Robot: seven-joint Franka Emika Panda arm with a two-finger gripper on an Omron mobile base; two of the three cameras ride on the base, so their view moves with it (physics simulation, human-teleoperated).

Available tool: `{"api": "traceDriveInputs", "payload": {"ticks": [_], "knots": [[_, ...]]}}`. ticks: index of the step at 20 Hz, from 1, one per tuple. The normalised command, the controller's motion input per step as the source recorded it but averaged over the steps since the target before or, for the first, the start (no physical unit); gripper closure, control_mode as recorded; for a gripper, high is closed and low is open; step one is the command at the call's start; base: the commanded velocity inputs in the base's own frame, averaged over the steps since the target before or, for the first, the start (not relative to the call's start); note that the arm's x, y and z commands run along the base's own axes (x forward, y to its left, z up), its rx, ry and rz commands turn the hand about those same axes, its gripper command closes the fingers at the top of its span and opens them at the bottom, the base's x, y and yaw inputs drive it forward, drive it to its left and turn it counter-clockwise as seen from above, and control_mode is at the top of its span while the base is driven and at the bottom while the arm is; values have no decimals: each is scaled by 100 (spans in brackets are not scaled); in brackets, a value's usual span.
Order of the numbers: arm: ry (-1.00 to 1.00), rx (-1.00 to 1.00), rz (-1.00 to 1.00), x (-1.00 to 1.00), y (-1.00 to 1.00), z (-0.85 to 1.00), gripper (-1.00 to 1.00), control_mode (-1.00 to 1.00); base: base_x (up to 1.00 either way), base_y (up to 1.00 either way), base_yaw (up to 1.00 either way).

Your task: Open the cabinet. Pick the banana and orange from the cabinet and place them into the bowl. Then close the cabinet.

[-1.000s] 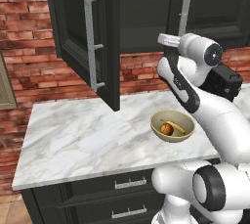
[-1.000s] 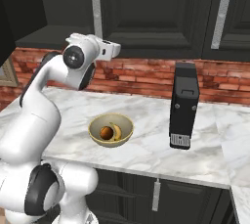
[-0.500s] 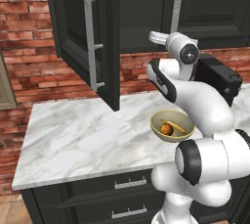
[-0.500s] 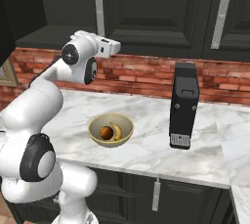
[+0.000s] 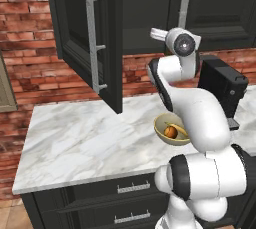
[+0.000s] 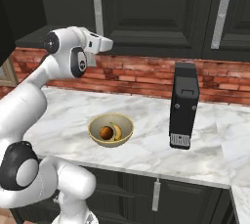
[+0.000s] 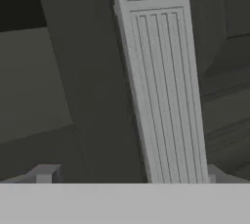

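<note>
Jaws spread wide, holding nothing, raised close to the silver bar handle (image 7: 161,86) of the black cabinet (image 5: 215,8) (left door (image 5: 90,38) swung open over the marble counter (image 5: 75,143)). Banana (image 6: 117,131) and orange (image 6: 106,132) lying together in the tan bowl (image 6: 97,137), beside a black appliance (image 6: 184,105).

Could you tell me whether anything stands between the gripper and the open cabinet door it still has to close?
Nothing visible does. The gripper is raised by the partly open right door's handle, and the open door swings out further left over the counter. The bowl with both fruits sits lower, below that path.
</note>
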Motion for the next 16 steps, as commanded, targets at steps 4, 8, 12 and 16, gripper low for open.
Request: {"api": "traceDriveInputs", "payload": {"ticks": [4, 8, 12, 16], "knots": [[20, -1, 0, -100, 23, 38, -100, -100, 0, 0, 0], [25, -7, 6, -100, 37, -12, -100, -100, 0, 0, 0], [15, -17, 15, -64, 65, -72, -100, -100, 0, 0, 0], [-15, -28, 9, 96, 99, -98, -100, -100, 0, 0, 0]]}}
